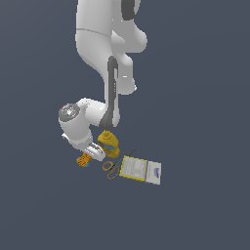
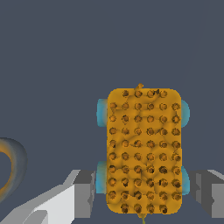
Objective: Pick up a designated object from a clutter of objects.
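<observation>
The designated object, a small flat orange item (image 1: 83,159) with a dark dot grid and cyan tips, lies on the floor at the exterior view's left of the clutter. In the wrist view it (image 2: 144,148) fills the middle. My gripper (image 1: 91,155) is low over it. In the wrist view my gripper (image 2: 144,192) is open, with one finger (image 2: 85,192) on each side of the item's near end. The narrow gaps to the cyan tips still show. The yellow bottle (image 1: 108,142) stands right behind the gripper.
Orange-handled scissors (image 1: 113,168) lie beside the bottle; one handle ring (image 2: 8,168) shows at the wrist view's edge. A flat white-and-yellow box (image 1: 141,170) lies at the exterior view's right of the scissors. The floor is dark grey.
</observation>
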